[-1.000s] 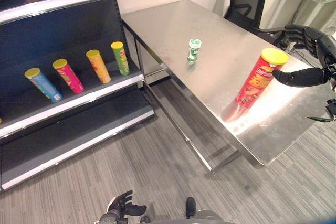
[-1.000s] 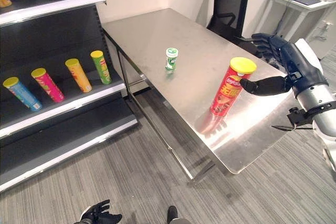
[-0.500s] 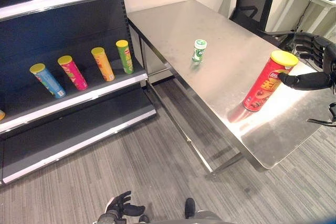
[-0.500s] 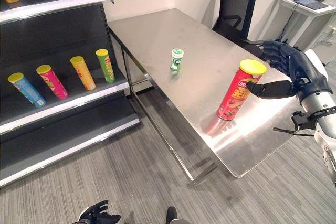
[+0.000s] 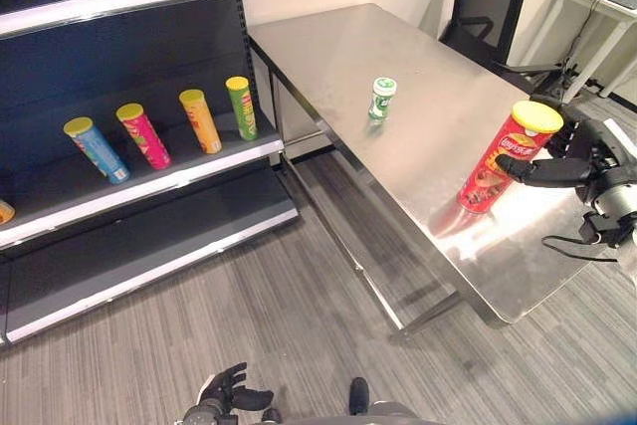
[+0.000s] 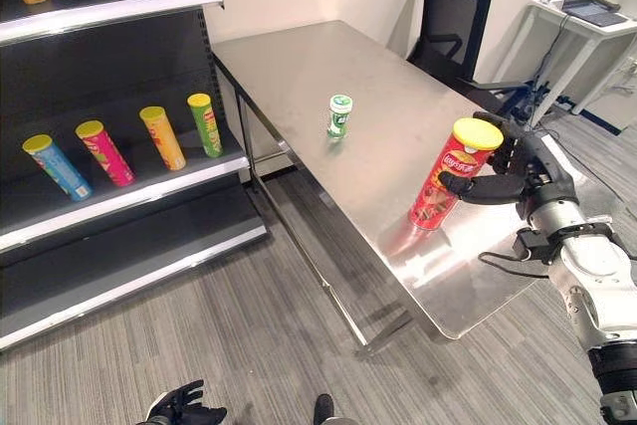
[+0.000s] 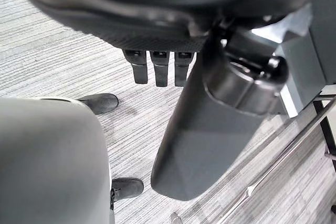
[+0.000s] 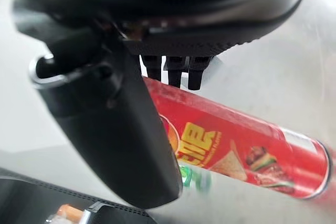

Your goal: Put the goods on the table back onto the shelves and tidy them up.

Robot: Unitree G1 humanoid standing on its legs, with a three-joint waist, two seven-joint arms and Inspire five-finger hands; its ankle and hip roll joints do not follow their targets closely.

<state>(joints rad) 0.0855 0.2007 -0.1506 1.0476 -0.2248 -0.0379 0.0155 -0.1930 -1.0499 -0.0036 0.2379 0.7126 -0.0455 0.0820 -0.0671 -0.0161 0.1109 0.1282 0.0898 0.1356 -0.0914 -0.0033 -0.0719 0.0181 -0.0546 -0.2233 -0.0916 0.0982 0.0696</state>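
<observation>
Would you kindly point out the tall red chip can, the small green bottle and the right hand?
Tall red chip can (image 6: 445, 182): right eye view, mid-body.
Small green bottle (image 6: 339, 116): right eye view, body.
Right hand (image 6: 532, 182): right eye view, palm.

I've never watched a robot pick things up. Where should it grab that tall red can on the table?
Probably round the upper body, just under the yellow lid, coming from the side. The red can stands upright on the table, tall, round and narrow, so fingers can wrap it. The right hand is already beside it at that height, thumb against it.
</observation>
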